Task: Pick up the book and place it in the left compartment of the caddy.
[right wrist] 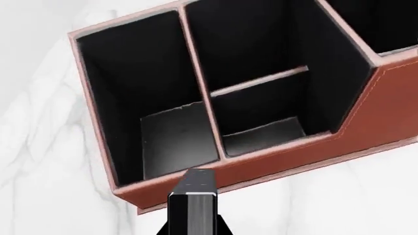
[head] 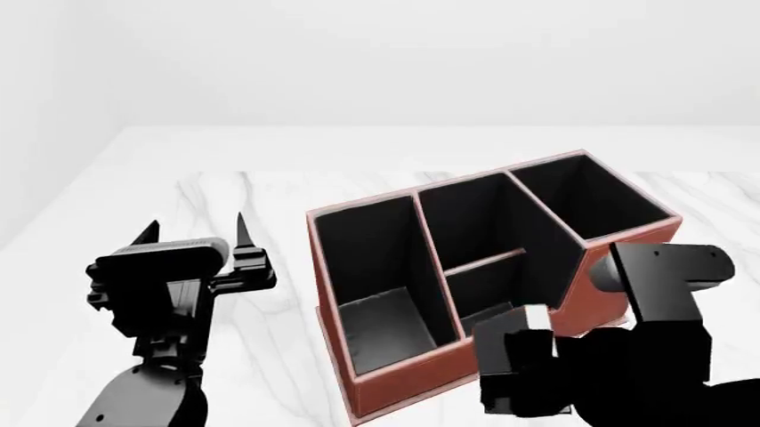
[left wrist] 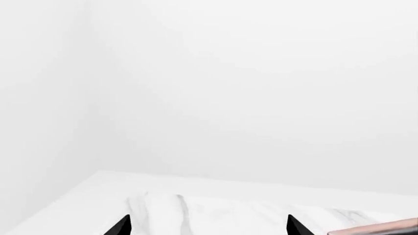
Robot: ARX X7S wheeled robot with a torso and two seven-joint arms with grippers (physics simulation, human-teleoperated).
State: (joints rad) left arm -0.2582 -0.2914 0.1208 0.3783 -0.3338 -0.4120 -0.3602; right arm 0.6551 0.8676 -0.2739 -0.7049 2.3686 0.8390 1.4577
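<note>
Lower centre of right wrist view: book [right wrist: 194,203] clamped in right gripper [right wrist: 193,223], above caddy [head: 618,302] near wall, beside left compartment [right wrist: 153,117]. Left gripper [head: 196,233] jaws wide, empty, over marble table [head: 262,196].

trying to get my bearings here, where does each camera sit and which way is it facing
Head view: on the robot's head, looking down over the caddy, with the left gripper and right arm showing.
Left wrist view: near the left gripper, facing across the table toward blank wall; only fingertips show.
Right wrist view: near the right gripper, facing down at the caddy over the held book.
Head and right wrist share the caddy.
</note>
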